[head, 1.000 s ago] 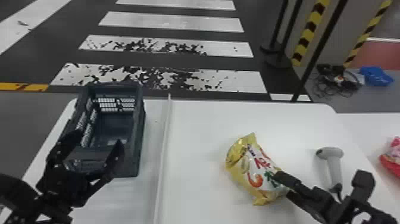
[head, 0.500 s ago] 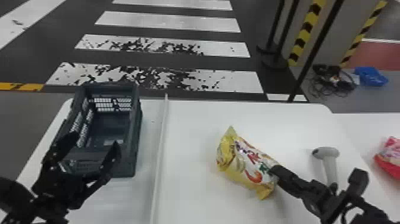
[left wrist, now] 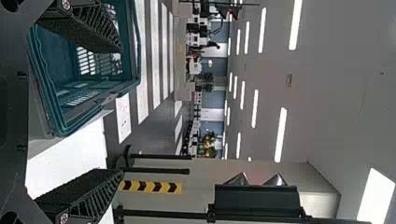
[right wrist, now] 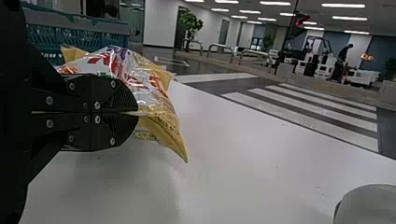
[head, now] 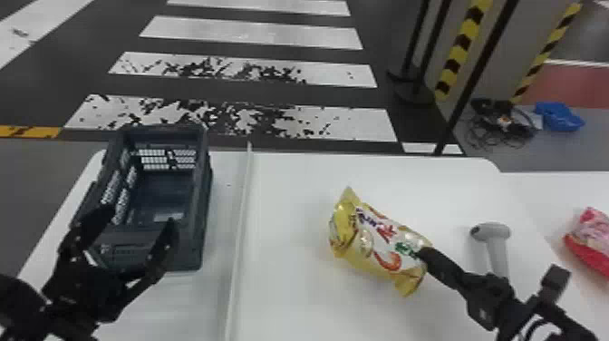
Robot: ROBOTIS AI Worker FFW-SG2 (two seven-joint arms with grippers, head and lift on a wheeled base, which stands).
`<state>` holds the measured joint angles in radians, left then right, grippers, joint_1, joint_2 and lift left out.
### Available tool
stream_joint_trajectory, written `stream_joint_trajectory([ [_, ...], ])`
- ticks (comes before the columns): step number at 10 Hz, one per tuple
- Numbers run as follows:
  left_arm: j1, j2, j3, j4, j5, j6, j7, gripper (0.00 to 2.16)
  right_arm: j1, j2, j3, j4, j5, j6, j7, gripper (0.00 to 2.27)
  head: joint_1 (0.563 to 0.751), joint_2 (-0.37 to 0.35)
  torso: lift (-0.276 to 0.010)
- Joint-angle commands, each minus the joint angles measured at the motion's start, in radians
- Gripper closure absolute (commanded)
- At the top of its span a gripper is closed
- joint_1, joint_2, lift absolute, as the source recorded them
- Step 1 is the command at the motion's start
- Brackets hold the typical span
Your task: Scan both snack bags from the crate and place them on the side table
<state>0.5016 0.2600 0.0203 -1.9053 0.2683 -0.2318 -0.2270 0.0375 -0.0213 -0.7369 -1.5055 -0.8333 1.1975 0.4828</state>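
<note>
In the head view a yellow and white snack bag (head: pixel 385 247) is pinched at its near right edge by my right gripper (head: pixel 423 254). The right wrist view has the bag (right wrist: pixel 140 79) bunched around the right gripper (right wrist: pixel 136 113), whose fingers are pressed together on it. A red and pink snack bag (head: pixel 591 240) lies on the side table (head: pixel 543 195) at the far right. My left gripper (head: pixel 141 215), its fingers spread, is over the near end of the dark crate (head: pixel 206 199). Beside the crate (left wrist: pixel 60 126), the left gripper (left wrist: pixel 122 112) holds nothing.
A grey handheld scanner (head: pixel 496 247) is on the white table (head: pixel 290 181), just past the right arm. A thin raised strip (head: pixel 240 236) runs along the table between crate and bag. Black posts (head: pixel 471 86) rise beyond the table's far edge.
The yellow bag has swung round in my right gripper's hold and shifted slightly left, its printed side turning. The view itself has shifted a little, while the left gripper stays by the crate.
</note>
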Motion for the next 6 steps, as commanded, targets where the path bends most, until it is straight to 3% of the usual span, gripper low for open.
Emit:
stream_joint_trajectory([
  [1, 0.0, 0.001, 0.001, 0.0, 0.0, 0.001, 0.002, 0.08, 0.004, 0.0, -0.016, -0.018, -0.016, -0.008, 0.007, 2.25, 0.695, -0.09, -0.095],
  [3, 0.003, 0.001, 0.001, 0.0, 0.0, 0.001, 0.002, 0.08, 0.013, 0.0, 0.004, -0.091, 0.037, -0.149, -0.018, 2.25, 0.695, -0.109, -0.095],
  [6, 0.005, -0.001, 0.003, 0.0, 0.0, 0.001, 0.003, 0.08, 0.035, 0.003, 0.106, -0.242, 0.321, -0.425, -0.067, 2.25, 0.695, -0.167, -0.095],
])
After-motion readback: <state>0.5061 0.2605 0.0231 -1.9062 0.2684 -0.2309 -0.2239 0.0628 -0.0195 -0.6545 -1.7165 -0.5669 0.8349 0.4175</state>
